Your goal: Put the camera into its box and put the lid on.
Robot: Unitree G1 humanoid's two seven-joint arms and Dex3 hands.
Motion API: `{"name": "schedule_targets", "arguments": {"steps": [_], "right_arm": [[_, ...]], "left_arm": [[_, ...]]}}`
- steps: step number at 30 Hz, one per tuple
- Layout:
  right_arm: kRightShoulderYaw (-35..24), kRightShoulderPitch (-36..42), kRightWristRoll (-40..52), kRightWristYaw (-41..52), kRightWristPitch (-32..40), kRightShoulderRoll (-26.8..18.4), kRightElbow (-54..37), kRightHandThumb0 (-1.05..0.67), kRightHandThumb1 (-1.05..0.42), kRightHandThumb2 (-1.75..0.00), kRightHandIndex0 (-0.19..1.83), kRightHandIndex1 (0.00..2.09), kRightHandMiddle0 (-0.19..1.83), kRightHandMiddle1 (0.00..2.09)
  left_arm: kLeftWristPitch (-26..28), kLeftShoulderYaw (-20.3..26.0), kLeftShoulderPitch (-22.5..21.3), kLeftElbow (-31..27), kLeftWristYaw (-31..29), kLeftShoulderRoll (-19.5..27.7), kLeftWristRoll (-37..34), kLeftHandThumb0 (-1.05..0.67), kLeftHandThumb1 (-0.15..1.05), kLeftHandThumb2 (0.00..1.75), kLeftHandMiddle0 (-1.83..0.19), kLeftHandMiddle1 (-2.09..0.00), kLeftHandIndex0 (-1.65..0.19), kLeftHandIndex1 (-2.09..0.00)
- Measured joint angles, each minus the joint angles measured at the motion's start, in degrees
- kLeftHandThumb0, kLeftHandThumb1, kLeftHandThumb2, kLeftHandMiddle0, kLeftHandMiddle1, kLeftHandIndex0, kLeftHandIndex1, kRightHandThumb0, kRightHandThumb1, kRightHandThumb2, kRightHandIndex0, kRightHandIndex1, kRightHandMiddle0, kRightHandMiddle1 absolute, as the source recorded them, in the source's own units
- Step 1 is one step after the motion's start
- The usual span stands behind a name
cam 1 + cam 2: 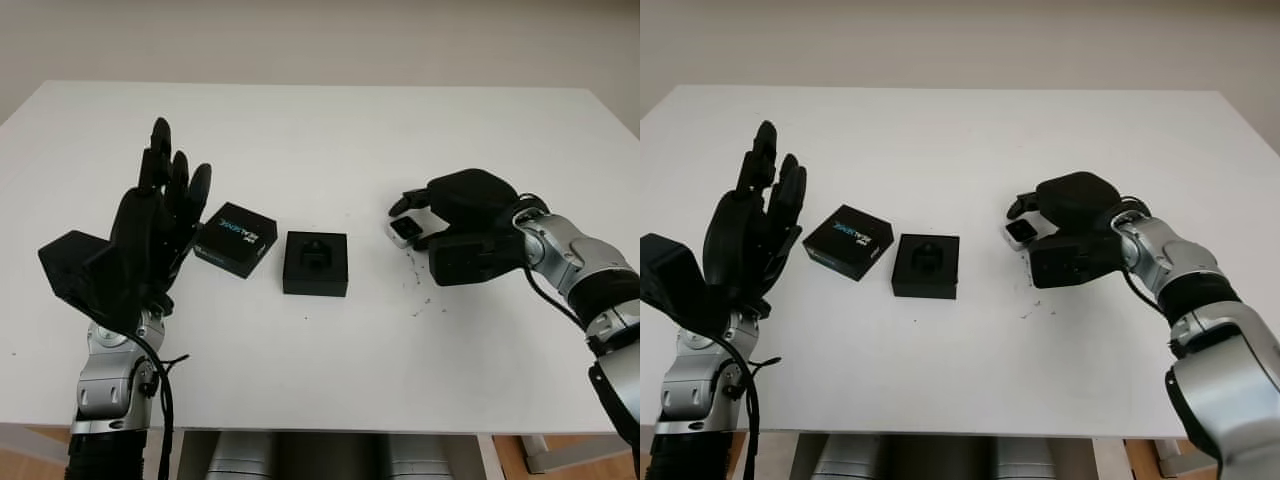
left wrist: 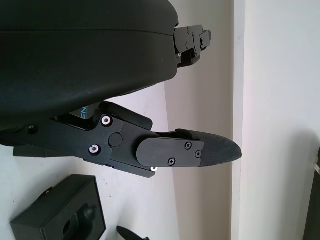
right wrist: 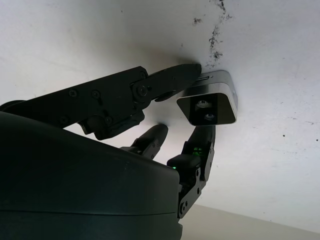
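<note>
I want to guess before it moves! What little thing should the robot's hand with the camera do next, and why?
Probably lift the right hand, whose fingers are closing on the silver camera, and carry it toward the open box. The box sits beside its lid. The left hand is raised, open.

We see from two head eyes looking down on the white table (image 1: 330, 380), shared scene slightly offset, wrist cameras very close behind each black hand shell.
</note>
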Motion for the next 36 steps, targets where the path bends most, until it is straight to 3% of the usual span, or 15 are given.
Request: {"name": "schedule_targets", "arguments": {"steps": [23,32,36], "right_arm": [[-1.49,0.04,4.82,4.25,-0.17,1.18,0.92,-0.32,-0.95,-0.06,0.23,0.93,0.2,1.35],[-2.7,0.57,7.47,4.54,-2.67,1.9,1.34,-0.34,-0.99,-0.06,0.19,1.24,0.26,1.49],[-2.16,0.63,6.23,2.59,-3.37,1.98,1.72,-0.36,-1.01,-0.06,0.18,1.17,0.27,1.52]], "left_arm": [[-0.03,0.04,-0.01,0.03,-0.02,0.01,-0.1,-0.66,1.05,0.32,0.11,-0.06,0.13,-0.06],[0.19,0.12,-0.01,0.03,-0.05,0.01,-0.21,-0.68,1.05,0.29,0.11,-0.05,0.13,-0.05],[0.59,0.12,-0.01,0.03,0.11,0.01,-0.32,-0.68,1.05,0.28,0.1,-0.06,0.12,-0.06]]}}
